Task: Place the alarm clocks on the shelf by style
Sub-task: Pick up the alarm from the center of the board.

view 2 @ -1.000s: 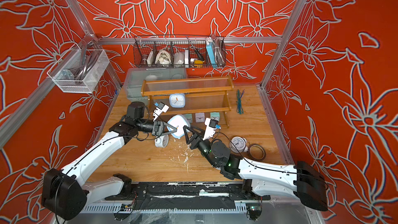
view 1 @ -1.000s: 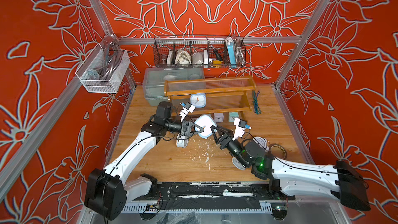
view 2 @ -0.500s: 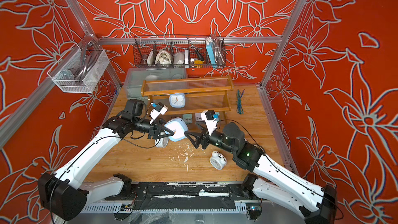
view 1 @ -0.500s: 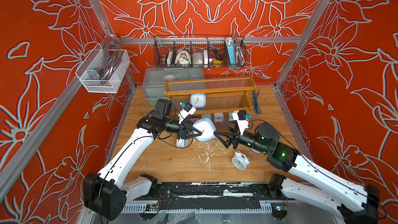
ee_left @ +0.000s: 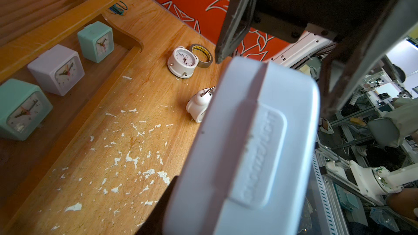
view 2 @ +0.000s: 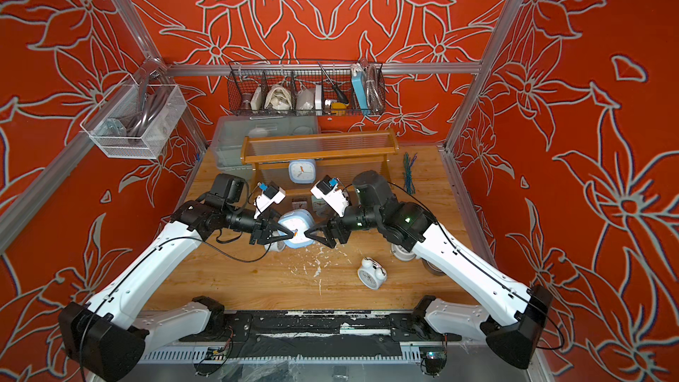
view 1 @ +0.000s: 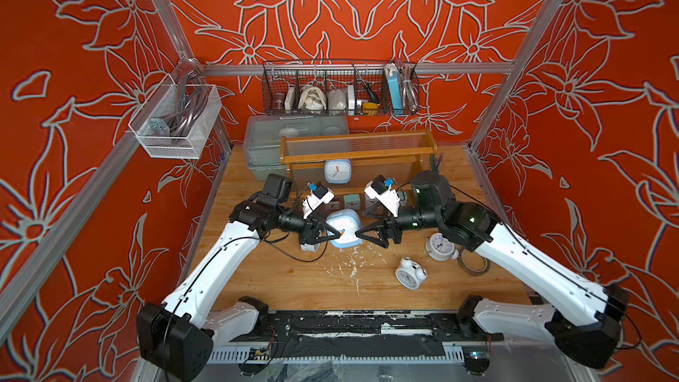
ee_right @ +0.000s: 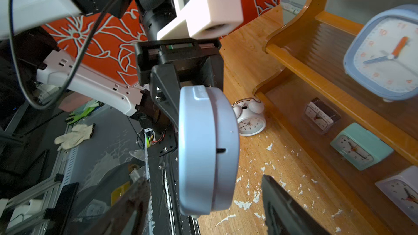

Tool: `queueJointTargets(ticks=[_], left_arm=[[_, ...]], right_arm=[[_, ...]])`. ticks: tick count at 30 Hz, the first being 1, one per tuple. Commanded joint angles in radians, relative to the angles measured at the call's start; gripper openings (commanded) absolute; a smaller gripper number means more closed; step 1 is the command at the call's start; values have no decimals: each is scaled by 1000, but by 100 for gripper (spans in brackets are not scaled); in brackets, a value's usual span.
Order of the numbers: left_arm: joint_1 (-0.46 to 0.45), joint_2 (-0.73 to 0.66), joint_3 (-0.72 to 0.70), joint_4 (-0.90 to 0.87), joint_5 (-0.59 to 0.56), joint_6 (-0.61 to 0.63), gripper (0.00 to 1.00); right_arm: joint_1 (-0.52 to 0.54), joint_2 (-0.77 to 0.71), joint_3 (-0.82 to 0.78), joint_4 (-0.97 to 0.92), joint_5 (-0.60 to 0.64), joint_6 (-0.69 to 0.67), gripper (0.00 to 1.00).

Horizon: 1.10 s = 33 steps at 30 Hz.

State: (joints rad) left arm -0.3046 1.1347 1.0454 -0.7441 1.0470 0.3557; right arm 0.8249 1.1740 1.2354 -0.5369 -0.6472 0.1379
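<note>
A pale-blue rounded-square alarm clock (view 1: 343,227) (ee_right: 208,152) hangs over the table, my left gripper (view 1: 336,235) shut on its left edge. My right gripper (view 1: 369,238) (ee_right: 208,209) is open and straddles its other edge, with a gap at each finger (ee_right: 278,204). The wooden shelf (view 1: 352,158) stands behind; a second pale-blue clock (view 1: 337,171) sits on its middle tier. Small square clocks (ee_left: 57,68) line the bottom tier. Two white twin-bell clocks (view 1: 409,273) (view 1: 439,246) lie on the table; a third (view 1: 310,246) lies under my left gripper.
A tape roll (view 1: 474,264) lies by the right arm. A clear plastic bin (view 1: 264,141) stands behind the shelf, a black wire basket (view 1: 340,88) hangs on the back wall and a white mesh basket (view 1: 176,123) on the left wall. Twist ties (view 1: 437,159) lie right of the shelf.
The right arm has swung toward the shelf, uncovering a twin-bell clock, and its gripper has opened wider and come round the held clock. The left gripper keeps its grip.
</note>
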Motion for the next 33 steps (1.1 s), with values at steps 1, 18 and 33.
queueJointTargets(ticks=[1, 18, 33], left_arm=[[-12, -17, 31, -27, -27, 31, 30], [-41, -20, 41, -47, -99, 25, 30], [-47, -13, 37, -50, -113, 22, 30]], right_arm=[[-4, 21, 49, -89, -56, -46, 79], [24, 152, 170, -183, 53, -83, 60], [28, 202, 185, -180, 84, -98, 44]])
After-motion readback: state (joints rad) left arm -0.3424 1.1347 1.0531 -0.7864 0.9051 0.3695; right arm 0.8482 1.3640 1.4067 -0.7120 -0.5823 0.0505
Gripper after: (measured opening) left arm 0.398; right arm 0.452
